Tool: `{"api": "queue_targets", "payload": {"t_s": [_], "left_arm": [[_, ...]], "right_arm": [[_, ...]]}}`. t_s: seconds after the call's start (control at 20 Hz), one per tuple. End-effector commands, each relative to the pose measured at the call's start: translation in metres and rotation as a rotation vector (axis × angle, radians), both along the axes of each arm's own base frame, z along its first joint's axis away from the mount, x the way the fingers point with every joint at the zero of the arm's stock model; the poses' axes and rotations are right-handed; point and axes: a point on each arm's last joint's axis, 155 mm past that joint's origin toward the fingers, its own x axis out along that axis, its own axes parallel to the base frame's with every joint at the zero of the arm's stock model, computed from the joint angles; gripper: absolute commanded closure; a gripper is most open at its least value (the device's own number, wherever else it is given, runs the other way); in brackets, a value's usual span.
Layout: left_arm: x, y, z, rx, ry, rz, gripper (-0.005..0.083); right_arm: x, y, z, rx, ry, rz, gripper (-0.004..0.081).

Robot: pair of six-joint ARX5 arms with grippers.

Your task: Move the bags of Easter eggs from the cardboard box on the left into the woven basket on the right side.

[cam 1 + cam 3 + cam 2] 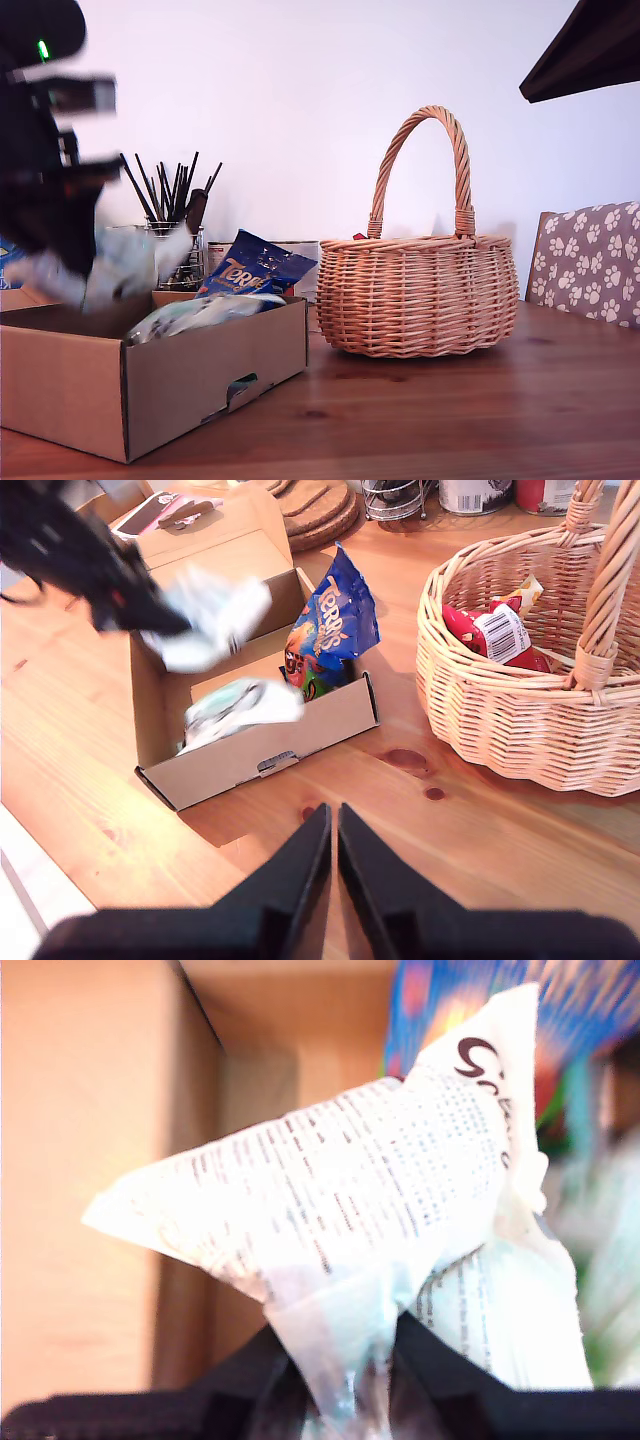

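Closest to the exterior camera stands the cardboard box [215,372], where my first gripper [345,1360] is clamped on a white bag [340,1200] above it, while my second gripper [333,825], jaws together, hovers over the table before the woven basket [420,295].

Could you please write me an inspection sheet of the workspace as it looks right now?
Surface: wooden table, a few dark spots near the box in the second wrist view.
Job's things: cardboard box open, holding a dark blue bag upright and a pale bag; woven basket holding red packets.
Clutter: wire holder of dark sticks, tins behind, cork mats.
Grippers: my first hand shut on a white lettered bag above the box; my second hand shut, empty, over the table.
Cables: a black one looping beside my first arm.
Surroundings: pale wall, paw-print chair back.
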Motion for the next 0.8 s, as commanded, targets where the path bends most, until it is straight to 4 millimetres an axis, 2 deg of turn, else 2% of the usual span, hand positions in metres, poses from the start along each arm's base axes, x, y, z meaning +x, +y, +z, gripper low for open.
{"api": "queue_targets", "payload": {"t_s": [0.0, 0.25, 0.4, 0.55, 0.75], "left_arm": [[0.003, -0.009, 0.014, -0.05, -0.055, -0.029, 0.0687], [0.019, -0.087, 0.08, -0.285, -0.309, -0.242, 0.068], [0.025, -0.128, 0.112, -0.359, -0.464, -0.333, 0.0679], [0.03, -0.157, 0.124, -0.408, -0.552, -0.388, 0.0679], [0.041, -0.186, 0.115, -0.42, -0.549, -0.426, 0.0679]], "right_arm": [[-0.001, -0.002, -0.013, -0.012, 0.026, -0.004, 0.0775], [-0.001, -0.002, -0.011, -0.008, 0.02, -0.005, 0.0781], [-0.003, -0.004, -0.001, 0.006, -0.016, -0.011, 0.0781], [0.0, -0.019, 0.01, 0.016, -0.055, -0.101, 0.0781], [-0.006, -0.04, 0.038, 0.032, -0.174, -0.194, 0.0781]]}}
